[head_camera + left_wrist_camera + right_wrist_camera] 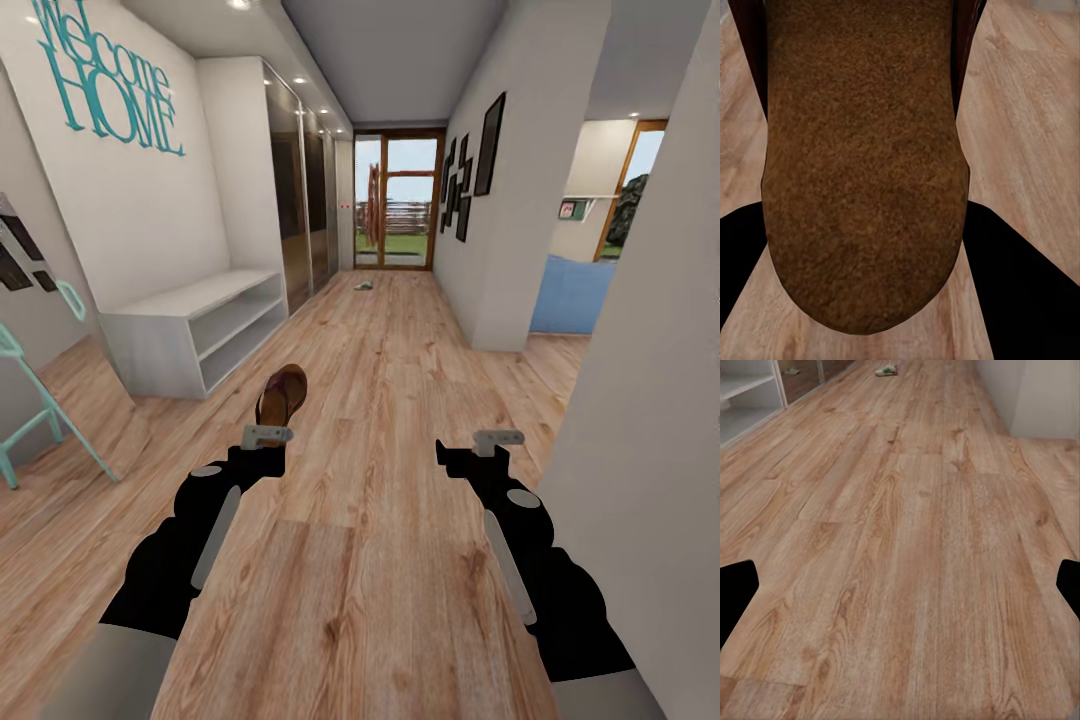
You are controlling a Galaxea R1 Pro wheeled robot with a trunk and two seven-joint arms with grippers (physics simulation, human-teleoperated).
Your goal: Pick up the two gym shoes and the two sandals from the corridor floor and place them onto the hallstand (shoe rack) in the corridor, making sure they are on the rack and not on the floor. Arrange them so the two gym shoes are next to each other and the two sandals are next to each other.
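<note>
Left gripper [268, 436] carried a sandal [281, 395], jaws clamped on it; right gripper [498, 438] hung with jaws apart. Next, probably: find the hallstand, shelve the sandal

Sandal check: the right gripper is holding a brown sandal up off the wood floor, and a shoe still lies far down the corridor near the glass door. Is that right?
Not quite. The left gripper holds the brown sandal, as the head view shows; the right gripper carries nothing. The rest stands: a shoe lies on the wood floor near the glass door.
</note>
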